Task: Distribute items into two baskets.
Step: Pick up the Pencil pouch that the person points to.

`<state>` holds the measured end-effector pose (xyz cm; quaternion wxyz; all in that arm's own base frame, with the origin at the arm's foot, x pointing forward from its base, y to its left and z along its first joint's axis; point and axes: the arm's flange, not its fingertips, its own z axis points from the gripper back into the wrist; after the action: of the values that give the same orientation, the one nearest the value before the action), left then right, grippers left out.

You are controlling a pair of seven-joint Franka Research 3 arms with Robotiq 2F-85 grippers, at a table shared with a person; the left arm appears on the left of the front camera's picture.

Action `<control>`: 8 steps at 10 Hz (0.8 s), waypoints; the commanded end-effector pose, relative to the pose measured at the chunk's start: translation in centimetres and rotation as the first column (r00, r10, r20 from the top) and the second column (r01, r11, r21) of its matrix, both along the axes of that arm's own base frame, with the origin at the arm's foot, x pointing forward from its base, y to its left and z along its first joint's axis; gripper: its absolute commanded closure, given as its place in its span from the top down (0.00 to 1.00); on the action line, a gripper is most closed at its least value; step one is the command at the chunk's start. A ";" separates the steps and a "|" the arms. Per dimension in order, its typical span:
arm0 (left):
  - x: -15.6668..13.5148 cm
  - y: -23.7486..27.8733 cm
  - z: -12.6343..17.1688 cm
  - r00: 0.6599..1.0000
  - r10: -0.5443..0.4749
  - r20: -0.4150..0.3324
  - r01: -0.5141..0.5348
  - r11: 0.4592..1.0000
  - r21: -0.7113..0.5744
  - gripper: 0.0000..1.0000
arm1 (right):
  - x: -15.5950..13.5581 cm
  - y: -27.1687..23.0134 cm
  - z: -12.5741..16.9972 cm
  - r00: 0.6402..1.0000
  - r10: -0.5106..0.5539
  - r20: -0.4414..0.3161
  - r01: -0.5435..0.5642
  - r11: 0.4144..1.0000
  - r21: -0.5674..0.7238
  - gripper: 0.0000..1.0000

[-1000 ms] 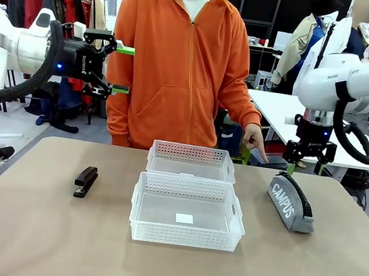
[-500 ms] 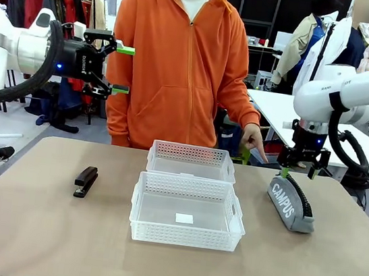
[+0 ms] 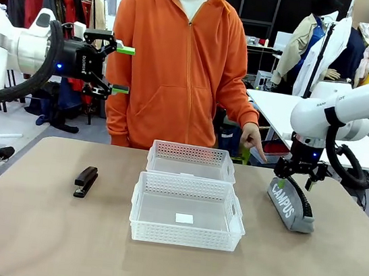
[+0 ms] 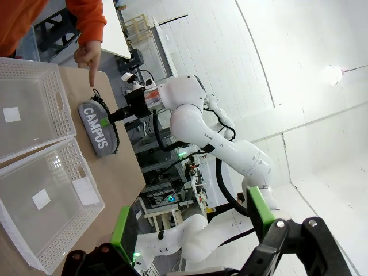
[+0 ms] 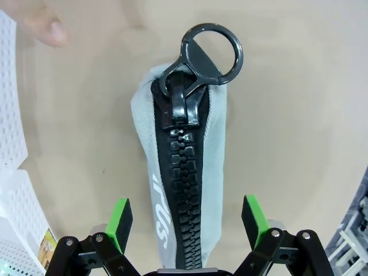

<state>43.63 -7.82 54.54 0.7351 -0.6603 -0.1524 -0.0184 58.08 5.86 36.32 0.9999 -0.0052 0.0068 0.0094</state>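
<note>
Grey pouch lies on the worktop at right of frame, zip uppermost, apart from the near basket and far basket at centre. Right jaws stand wide, straddling the pouch's narrow width from above, not clamped; judged to be lining up a grip across the zip. Person's hand points down just beyond the pouch, seemingly marking it. Stapler at left, untouched. Left jaws apart, parked high at upper left, clear of the work.

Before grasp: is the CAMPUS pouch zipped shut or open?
Shut along the visible length: on the pouch, zipper teeth mesh right up to the slider.
</note>
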 end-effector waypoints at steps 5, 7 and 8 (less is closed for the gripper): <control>-0.1 0.0 0.2 1.000 -0.003 0.003 0.003 1.000 -0.005 1.00 | 0.3 0.1 -0.3 1.000 0.000 -0.014 0.000 1.000 0.010 1.00; -0.1 0.0 0.2 1.000 -0.003 0.003 0.003 1.000 -0.005 1.00 | 0.9 0.4 -1.4 1.000 -0.005 -0.021 0.006 1.000 0.009 1.00; -0.1 0.0 0.2 1.000 -0.003 0.003 0.003 1.000 -0.005 1.00 | 1.0 0.4 -1.8 1.000 0.007 -0.020 -0.007 1.000 0.006 1.00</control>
<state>43.63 -7.82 54.54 0.7351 -0.6603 -0.1524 -0.0184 58.35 6.12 34.56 0.9997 -0.0057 0.0208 0.0128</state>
